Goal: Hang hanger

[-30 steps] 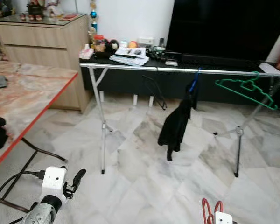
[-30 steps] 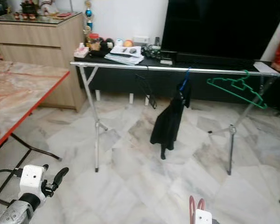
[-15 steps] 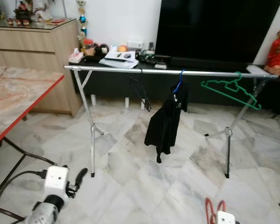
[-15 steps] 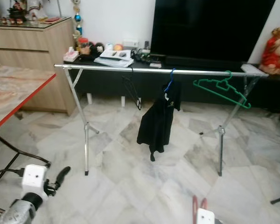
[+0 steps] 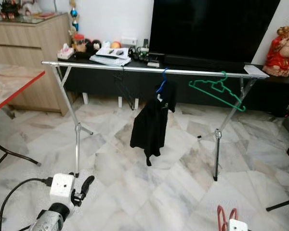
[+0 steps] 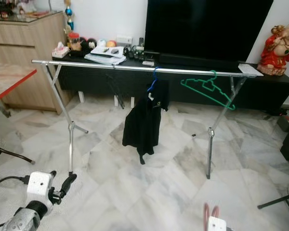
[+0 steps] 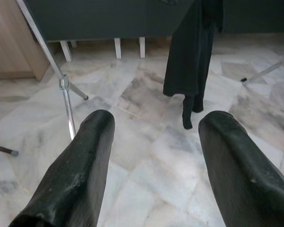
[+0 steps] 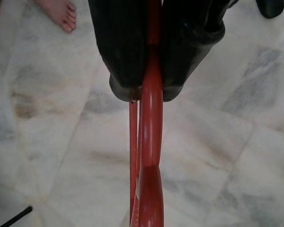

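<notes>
A silver clothes rail (image 5: pixel 135 69) on folding legs stands across the room ahead. On it hang a black garment (image 5: pixel 151 124) on a blue hanger (image 5: pixel 161 81), an empty green hanger (image 5: pixel 216 90) and a thin dark hanger (image 5: pixel 124 86). My right gripper (image 8: pixel 144 87) is shut on a red hanger (image 8: pixel 149 156), whose hook shows at the bottom edge of the left eye view (image 5: pixel 225 216). My left gripper (image 7: pixel 154 156) is open and empty, low at the left (image 5: pixel 84 185), pointing toward the rail.
A black TV console (image 5: pixel 192 82) with a big dark screen (image 5: pixel 212 29) stands behind the rail. A red-edged marble table (image 5: pixel 9 86) and a wooden cabinet (image 5: pixel 29 57) are at the left. A person's bare foot (image 8: pixel 59 14) rests on the floor near my right gripper. A red figurine (image 5: pixel 281 50) sits at right.
The camera has swung right, so the rail now sits more to the left in the picture. Both grippers keep their states.
</notes>
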### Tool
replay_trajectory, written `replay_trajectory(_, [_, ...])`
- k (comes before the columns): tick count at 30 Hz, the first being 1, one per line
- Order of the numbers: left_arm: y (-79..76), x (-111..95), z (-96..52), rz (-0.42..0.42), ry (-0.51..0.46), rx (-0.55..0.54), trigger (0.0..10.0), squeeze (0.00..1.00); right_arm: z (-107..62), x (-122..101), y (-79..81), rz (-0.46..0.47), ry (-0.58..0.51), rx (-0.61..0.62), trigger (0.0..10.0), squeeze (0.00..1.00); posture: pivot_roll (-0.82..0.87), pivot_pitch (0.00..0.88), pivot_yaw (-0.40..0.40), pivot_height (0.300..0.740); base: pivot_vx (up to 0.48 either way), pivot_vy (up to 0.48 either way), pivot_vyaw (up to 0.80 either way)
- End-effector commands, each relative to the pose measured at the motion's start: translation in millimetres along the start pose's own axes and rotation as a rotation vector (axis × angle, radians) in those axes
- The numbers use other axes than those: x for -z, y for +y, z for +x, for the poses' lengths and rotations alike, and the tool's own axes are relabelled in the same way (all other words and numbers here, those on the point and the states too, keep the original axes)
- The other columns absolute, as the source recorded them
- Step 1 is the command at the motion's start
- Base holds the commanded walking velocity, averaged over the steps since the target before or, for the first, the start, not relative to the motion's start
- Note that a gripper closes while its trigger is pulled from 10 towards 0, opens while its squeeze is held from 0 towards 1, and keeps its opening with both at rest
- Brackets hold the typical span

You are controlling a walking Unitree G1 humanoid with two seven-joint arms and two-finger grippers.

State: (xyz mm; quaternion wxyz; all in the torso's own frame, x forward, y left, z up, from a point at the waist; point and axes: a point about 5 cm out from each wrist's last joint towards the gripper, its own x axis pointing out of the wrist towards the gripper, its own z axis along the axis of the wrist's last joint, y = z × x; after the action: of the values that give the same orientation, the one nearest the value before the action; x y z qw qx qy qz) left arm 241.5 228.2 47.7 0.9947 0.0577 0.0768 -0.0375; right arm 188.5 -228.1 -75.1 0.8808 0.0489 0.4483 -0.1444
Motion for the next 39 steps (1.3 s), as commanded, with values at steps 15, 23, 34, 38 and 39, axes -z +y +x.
replay_trajectory(15, [2.9, 0, 0.4, -0.001, 0.004, -0.014, 10.0, 0.00, 0.4, -4, 0.5, -0.006, -0.017, 0.000, 10.0, 0.00, 0.06, 0.000, -0.069, 0.740, 0.000, 0.110, 0.00])
replay_trajectory(23, [0.7, -1, 1.1, 0.021, 0.007, 0.017, 10.0, 0.00, 0.5, -9, 2.5, -0.091, -0.054, -0.040, 10.0, 0.00, 0.06, 0.000, -0.070, 0.740, 0.000, 0.000, 0.00])
replay_trajectory(34, [-12.5, -19, 8.3, 0.181, -0.005, 0.240, 10.0, 0.00, -2.2, -93, 6.7, -0.557, -0.298, -0.204, 10.0, 0.00, 0.05, 0.000, -0.059, 0.740, 0.000, 0.000, 0.00])
replay_trajectory(38, [-18.4, -25, 10.8, 0.305, 0.007, 0.371, 10.0, 0.00, -15.3, -151, 9.3, -0.697, -0.429, -0.323, 10.0, 0.00, 0.05, 0.000, -0.055, 0.740, 0.000, 0.000, 0.00])
replay_trajectory(39, [-20.7, -26, 10.9, 0.330, 0.012, 0.408, 10.0, 0.00, -17.9, -157, 12.7, -0.741, -0.440, -0.362, 10.0, 0.00, 0.05, 0.000, -0.054, 0.740, 0.000, 0.000, 0.00])
